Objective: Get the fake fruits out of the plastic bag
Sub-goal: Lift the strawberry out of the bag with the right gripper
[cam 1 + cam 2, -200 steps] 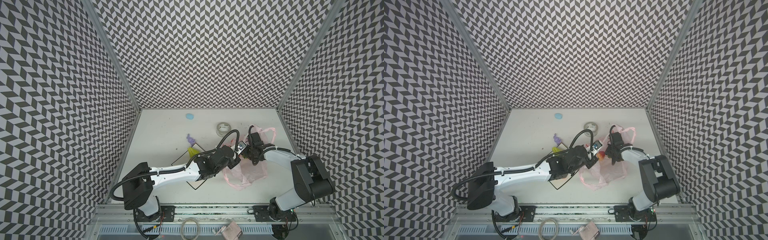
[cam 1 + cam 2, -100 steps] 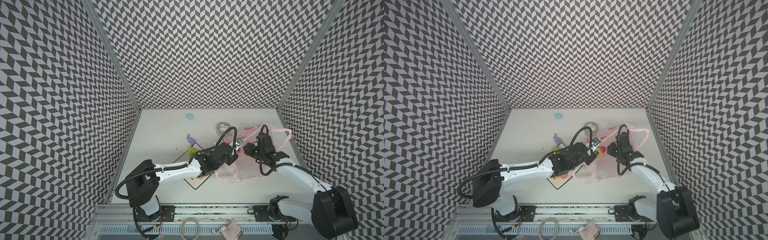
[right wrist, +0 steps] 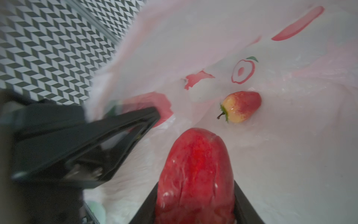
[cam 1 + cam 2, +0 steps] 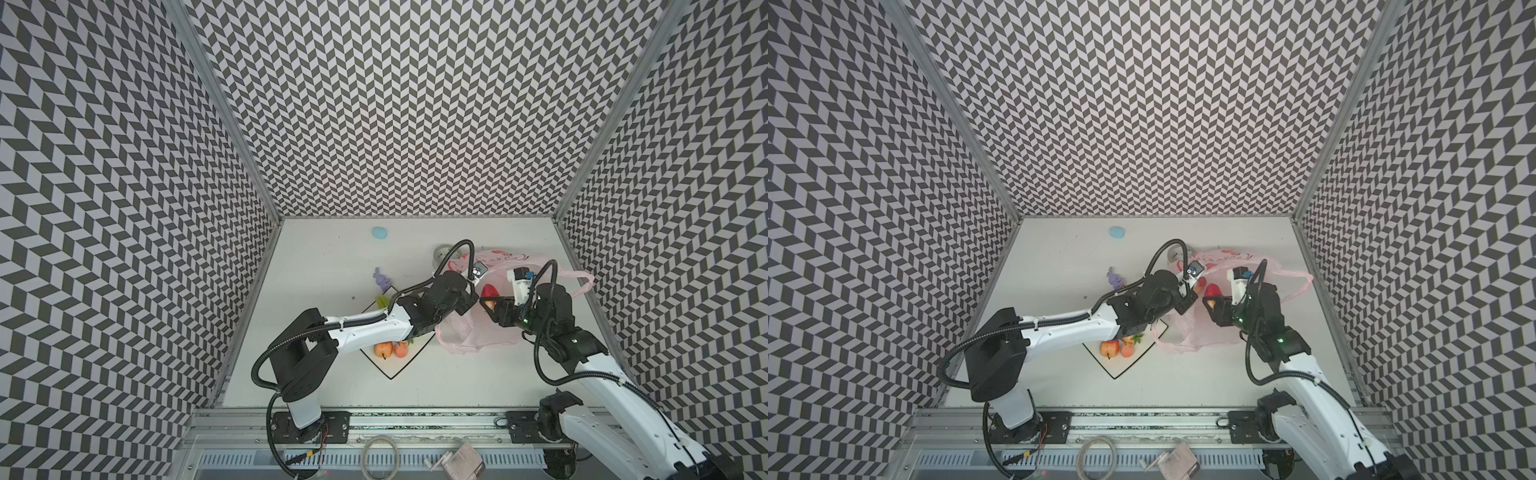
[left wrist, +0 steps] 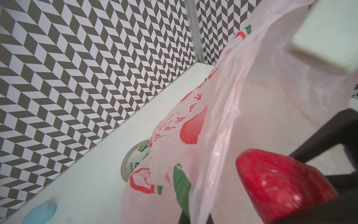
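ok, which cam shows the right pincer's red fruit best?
Right wrist: red fruit fills the frame, clamped in the right pincer. Left wrist shows one side beside the plastic bag; both top views, a red speck.

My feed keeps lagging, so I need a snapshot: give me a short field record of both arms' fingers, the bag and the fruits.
left fingers: shut, pinching the rim of the thin translucent pink plastic bag
right fingers: closed on a glossy red toy fruit at the bag's opening
inside bag: one red-and-yellow toy fruit with green stem
white square plate: orange-red toy apple, small orange ball; more fruit partly hidden
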